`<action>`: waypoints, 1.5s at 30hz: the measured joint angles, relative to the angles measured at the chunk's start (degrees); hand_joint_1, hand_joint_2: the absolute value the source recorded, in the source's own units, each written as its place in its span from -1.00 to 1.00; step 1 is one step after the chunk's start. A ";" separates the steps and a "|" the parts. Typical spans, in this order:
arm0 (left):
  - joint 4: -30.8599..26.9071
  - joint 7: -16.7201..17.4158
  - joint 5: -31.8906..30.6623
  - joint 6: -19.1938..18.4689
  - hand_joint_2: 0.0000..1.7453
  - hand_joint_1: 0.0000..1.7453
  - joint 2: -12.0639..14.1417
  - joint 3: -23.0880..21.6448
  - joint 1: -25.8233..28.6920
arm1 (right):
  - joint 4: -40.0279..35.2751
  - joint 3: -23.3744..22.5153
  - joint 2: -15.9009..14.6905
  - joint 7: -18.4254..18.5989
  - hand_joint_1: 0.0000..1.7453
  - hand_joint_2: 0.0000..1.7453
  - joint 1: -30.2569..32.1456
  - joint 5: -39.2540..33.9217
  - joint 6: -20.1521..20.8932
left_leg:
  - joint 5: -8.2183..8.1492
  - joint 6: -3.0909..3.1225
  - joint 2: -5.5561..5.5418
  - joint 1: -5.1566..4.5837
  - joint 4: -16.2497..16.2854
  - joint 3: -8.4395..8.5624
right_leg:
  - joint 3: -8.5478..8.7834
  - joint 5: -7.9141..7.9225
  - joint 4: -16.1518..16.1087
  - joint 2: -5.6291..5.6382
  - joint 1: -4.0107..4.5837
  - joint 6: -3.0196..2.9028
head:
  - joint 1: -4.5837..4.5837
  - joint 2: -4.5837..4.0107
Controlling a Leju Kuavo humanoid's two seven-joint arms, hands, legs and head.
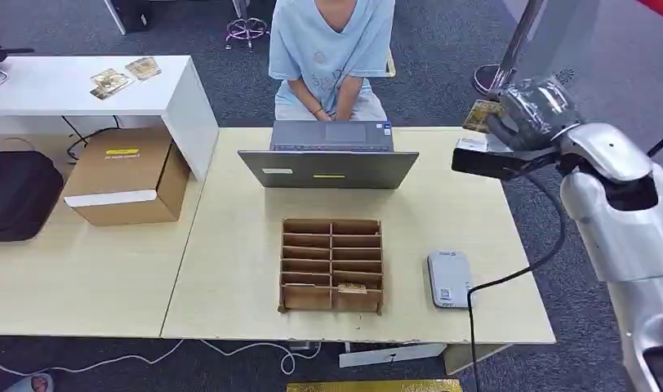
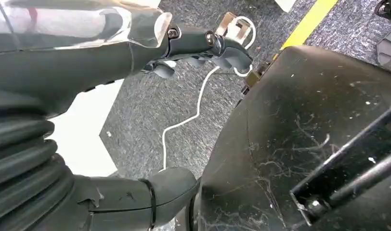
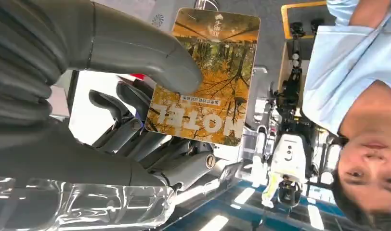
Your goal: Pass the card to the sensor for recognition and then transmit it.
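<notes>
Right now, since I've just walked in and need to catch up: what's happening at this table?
The robot's right hand holds a yellow-orange hotel card raised beyond the table's far right corner, pinned under the thumb. The grey card sensor lies untouched on the light wooden table, beside a cardboard slotted organizer. A person in a light blue shirt sits behind a grey laptop. The left hand hangs by the floor, holding nothing.

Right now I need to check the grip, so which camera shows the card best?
The right wrist view: the card is large there, its printed face readable, pinched by the right hand. The head view gives it as a small patch at that hand. The left wrist view looks at floor and cable.
</notes>
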 joint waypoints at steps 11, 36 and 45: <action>0.00 1.27 1.57 0.02 1.00 -1.00 0.02 0.09 0.26 | 12.10 8.05 -2.01 0.39 1.00 1.00 -13.16 -3.76 4.29 | 0.00 0.00 0.02 0.00 0.01 0.01 | -0.01 0.00 -0.01 0.01 0.01 0.00 | 0.00 0.00; -0.04 4.66 2.19 1.03 1.00 -1.00 0.13 1.00 0.92 | 10.31 17.51 -21.70 -1.88 1.00 1.00 -15.15 -25.23 18.43 | -0.12 0.12 0.05 -0.02 0.06 0.02 | -0.02 -0.02 -0.08 0.03 0.00 0.03 | -0.02 0.00; -0.07 4.66 2.19 1.22 1.00 -1.00 0.13 1.01 0.97 | 6.04 19.07 -26.37 -1.99 1.00 1.00 -14.26 -31.11 21.03 | -0.09 0.13 -0.01 -0.01 0.05 0.03 | -0.01 -0.03 -0.06 -0.05 0.01 0.03 | -0.02 0.00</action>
